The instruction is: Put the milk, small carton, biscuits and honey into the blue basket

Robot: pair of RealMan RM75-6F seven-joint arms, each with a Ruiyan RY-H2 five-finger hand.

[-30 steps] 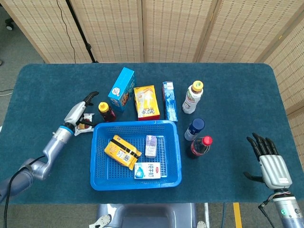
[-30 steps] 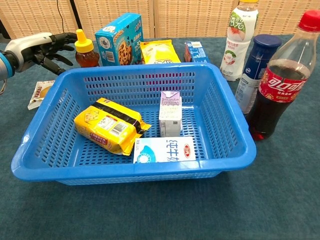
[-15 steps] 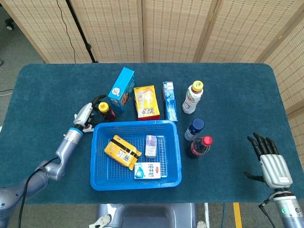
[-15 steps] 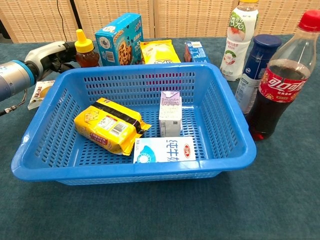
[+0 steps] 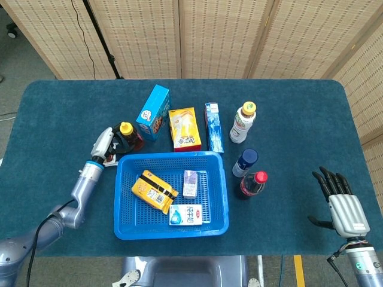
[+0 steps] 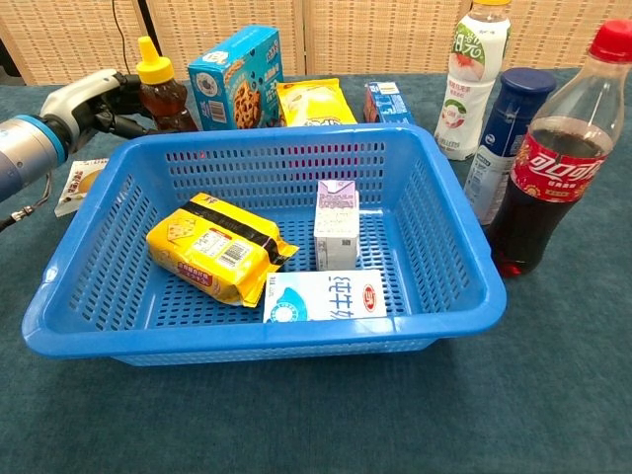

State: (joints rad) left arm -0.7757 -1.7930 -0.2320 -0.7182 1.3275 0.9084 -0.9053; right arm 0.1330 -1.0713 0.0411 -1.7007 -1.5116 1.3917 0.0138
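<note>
From the head view, my left robot hand (image 5: 106, 142) grips the honey bottle (image 5: 127, 136) just beside the blue basket (image 5: 122, 197); biscuits (image 5: 154, 191), small carton (image 5: 190, 183) and milk (image 5: 185, 214) lie inside. My right robot hand (image 5: 339, 200) rests open, well apart.

From the chest view, the left robot hand's fingers (image 6: 126, 125) wrap the honey, partly hidden. The milk's Chinese lettering is large enough to read.

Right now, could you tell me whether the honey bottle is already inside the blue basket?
No, the honey bottle stands outside the blue basket, behind its far left corner, with the left hand around it.
</note>
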